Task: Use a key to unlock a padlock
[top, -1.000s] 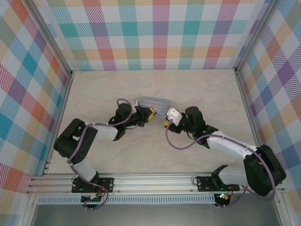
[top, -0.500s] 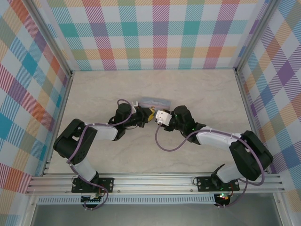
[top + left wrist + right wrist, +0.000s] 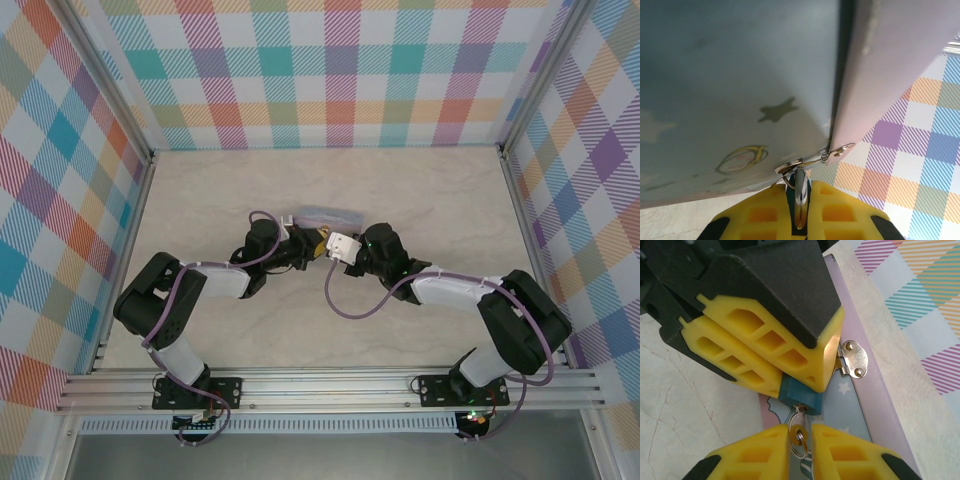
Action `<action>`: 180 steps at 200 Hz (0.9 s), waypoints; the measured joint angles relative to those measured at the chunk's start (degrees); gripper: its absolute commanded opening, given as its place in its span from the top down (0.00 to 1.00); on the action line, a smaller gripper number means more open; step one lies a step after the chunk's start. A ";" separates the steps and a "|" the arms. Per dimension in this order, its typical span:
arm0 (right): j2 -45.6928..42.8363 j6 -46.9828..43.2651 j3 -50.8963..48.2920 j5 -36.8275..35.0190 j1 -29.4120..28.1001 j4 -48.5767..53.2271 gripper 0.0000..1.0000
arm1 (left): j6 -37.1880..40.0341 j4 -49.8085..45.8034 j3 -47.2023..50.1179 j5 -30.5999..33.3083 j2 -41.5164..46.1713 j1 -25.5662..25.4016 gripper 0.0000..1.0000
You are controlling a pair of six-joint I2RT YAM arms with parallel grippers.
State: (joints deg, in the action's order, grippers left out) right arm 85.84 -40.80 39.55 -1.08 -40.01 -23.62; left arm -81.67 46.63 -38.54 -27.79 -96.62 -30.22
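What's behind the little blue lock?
Behind the padlock is the light blue tin with a star on it, and its shiny hasp beside. The left gripper covers most of the padlock, so its shackle is hidden.

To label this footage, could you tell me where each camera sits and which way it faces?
Top external: above and behind the arms, looking down on the table; both arms show.
Left wrist: on the left gripper, facing the tin; its yellow fingers show.
Right wrist: on the right gripper, facing the padlock and the key; its fingers show.
Shared: both wrist views show the padlock.
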 measured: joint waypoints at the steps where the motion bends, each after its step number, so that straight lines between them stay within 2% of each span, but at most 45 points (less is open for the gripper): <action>1: 0.00 0.02 0.00 0.00 0.00 0.02 0.84 | 0.00 0.00 0.00 0.00 0.00 0.00 1.00; 57: 1.27 1.60 0.33 -0.87 -0.55 -1.27 0.90 | -0.22 -0.02 0.00 0.07 0.00 0.17 1.00; 83: 1.68 3.08 0.66 -1.46 -0.76 -1.70 0.97 | -0.20 0.00 0.00 0.26 0.00 0.37 1.00; 108: 1.84 5.55 1.20 -1.53 -0.85 -1.14 1.00 | -0.20 0.09 0.00 0.42 0.00 0.48 1.00; 180: 1.88 13.18 1.70 -0.42 -0.85 0.20 1.00 | 0.09 -0.04 0.00 0.46 0.00 0.48 1.00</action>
State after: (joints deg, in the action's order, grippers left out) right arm 87.72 -27.62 41.25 -1.50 -40.86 -23.42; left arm -81.58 46.59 -38.54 -27.33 -96.62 -29.74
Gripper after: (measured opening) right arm 0.050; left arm 0.095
